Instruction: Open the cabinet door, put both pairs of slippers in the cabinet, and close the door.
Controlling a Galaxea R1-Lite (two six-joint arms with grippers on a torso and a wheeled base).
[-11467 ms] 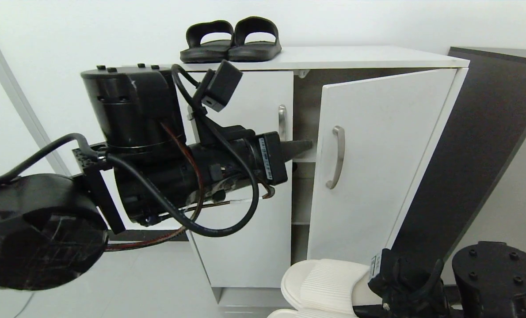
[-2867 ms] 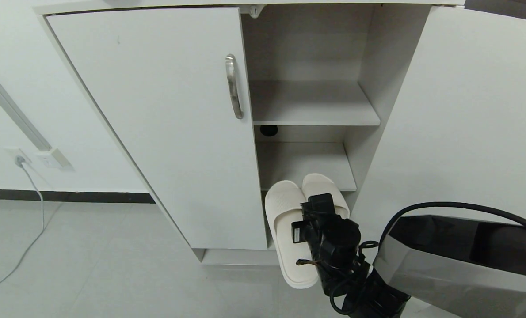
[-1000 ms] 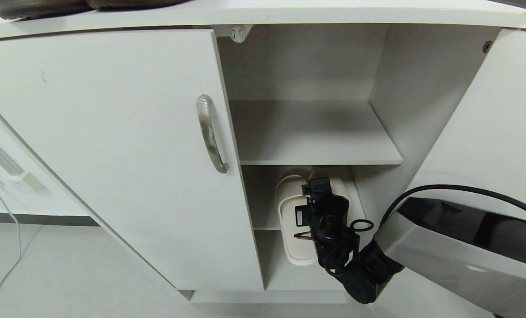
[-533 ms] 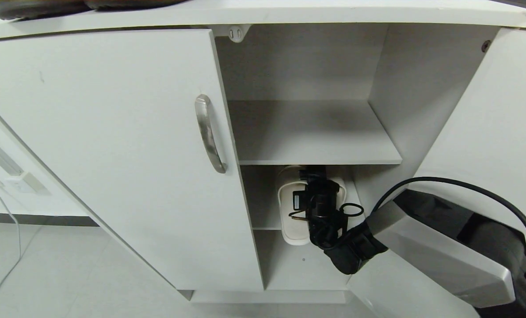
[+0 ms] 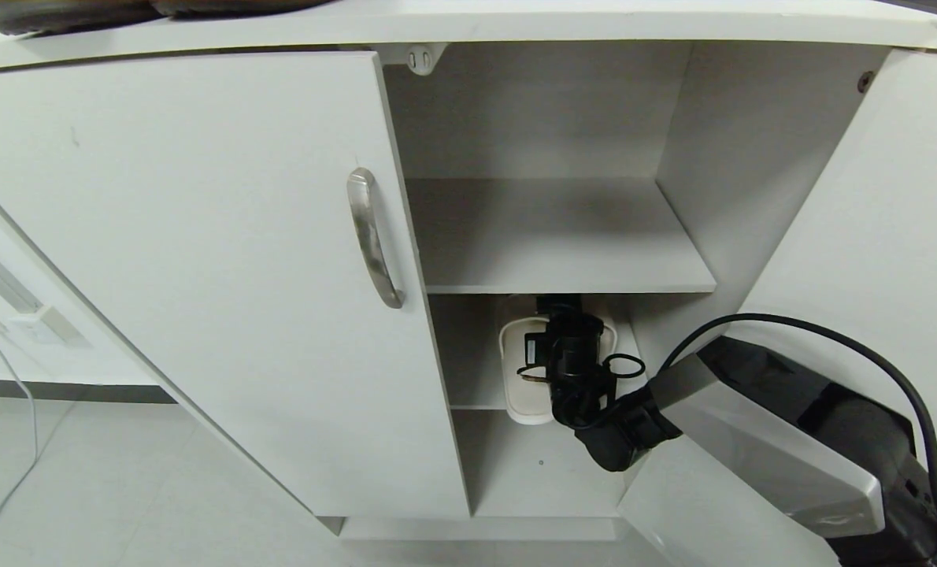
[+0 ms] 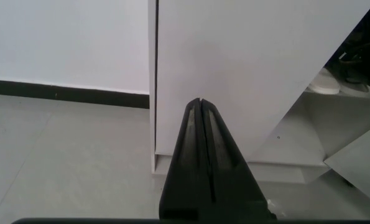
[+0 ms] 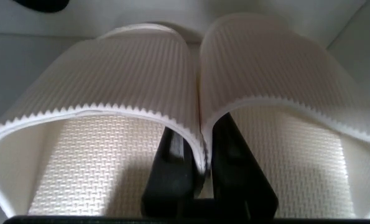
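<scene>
Slippers (image 5: 520,378), the white pair, sit on the cabinet's (image 5: 720,157) second shelf down, heels jutting past its edge. The right gripper (image 7: 202,148) pinches their two inner straps together. The left gripper (image 6: 200,107) hangs low outside the shut left door (image 5: 185,260), fingers pressed together.

The slippers (image 5: 520,378) lie on the cabinet's (image 5: 697,142) middle shelf (image 5: 476,396); a second pair (image 5: 67,12) sits on top, at 11 o'clock.

Noted cream slippers (image 7: 141,68), ribbed across the straps (image 7: 272,62), woven-textured on the footbeds (image 7: 91,168); white cabinet (image 5: 201,236) with brushed silver handle (image 5: 372,236); dark slippers (image 5: 67,12); pale grey floor (image 6: 60,162), black skirting (image 6: 66,93).
</scene>
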